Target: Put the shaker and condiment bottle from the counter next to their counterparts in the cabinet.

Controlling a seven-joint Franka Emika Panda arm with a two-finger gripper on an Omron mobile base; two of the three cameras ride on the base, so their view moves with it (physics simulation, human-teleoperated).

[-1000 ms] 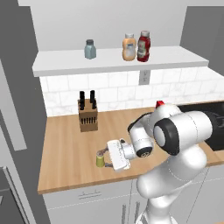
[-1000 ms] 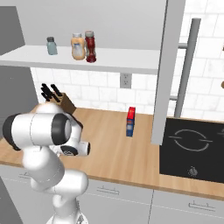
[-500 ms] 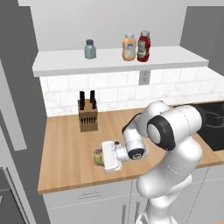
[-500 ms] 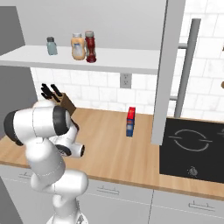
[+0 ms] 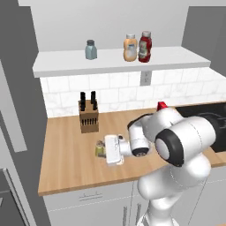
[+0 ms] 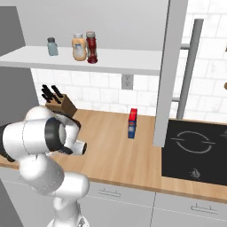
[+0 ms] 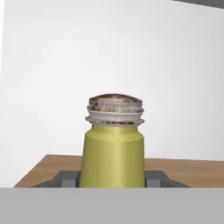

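Gripper (image 7: 112, 180) clamped low on the shaker (image 7: 113, 148), upright just off the counter (image 5: 70, 150) near the knife block (image 5: 88, 115). Risk: low grip w/ tall top could let it tip or slip during the lift to the cabinet (image 5: 119, 64).

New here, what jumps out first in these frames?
The big white arm reaching low over the counter, its end effector shut on the yellow-green shaker in front of the knife block. Above, the shelf carries a blue-grey shaker, a pale orange bottle and the red bottle.
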